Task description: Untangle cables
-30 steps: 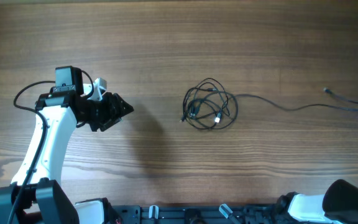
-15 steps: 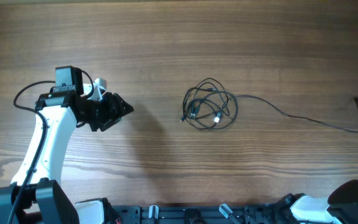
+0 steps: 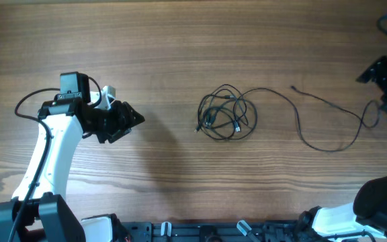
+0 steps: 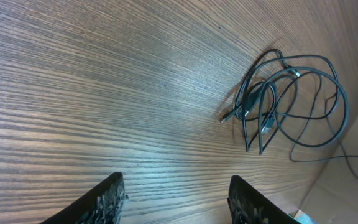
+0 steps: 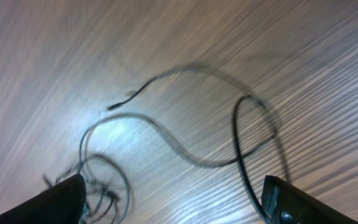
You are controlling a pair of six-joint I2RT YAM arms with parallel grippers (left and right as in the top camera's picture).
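Observation:
The cables [image 3: 226, 113] lie as a tangle of thin black loops at mid-table, also seen at the upper right of the left wrist view [image 4: 284, 99]. One loose cord [image 3: 328, 146] trails right from the tangle in a wide curve, its free plug end [image 3: 294, 88] resting on the wood. My right gripper [image 3: 375, 71] hovers at the far right edge, beyond that cord's bend. In the right wrist view it [image 5: 173, 180] stands open, with the blurred cord [image 5: 185, 152] on the table below. My left gripper [image 3: 132, 118] is open and empty left of the tangle [image 4: 176, 178].
The wooden table [image 3: 180, 40] fills every view. A dark rail with brackets [image 3: 200, 232] runs along the near edge. The left arm's white link [image 3: 49, 158] and its own black wire [image 3: 25, 101] occupy the left side.
My right gripper has come into the overhead view at the far right and opened. The loose cord, stretched out to the right before, now lies slack in a curve. The left arm is still.

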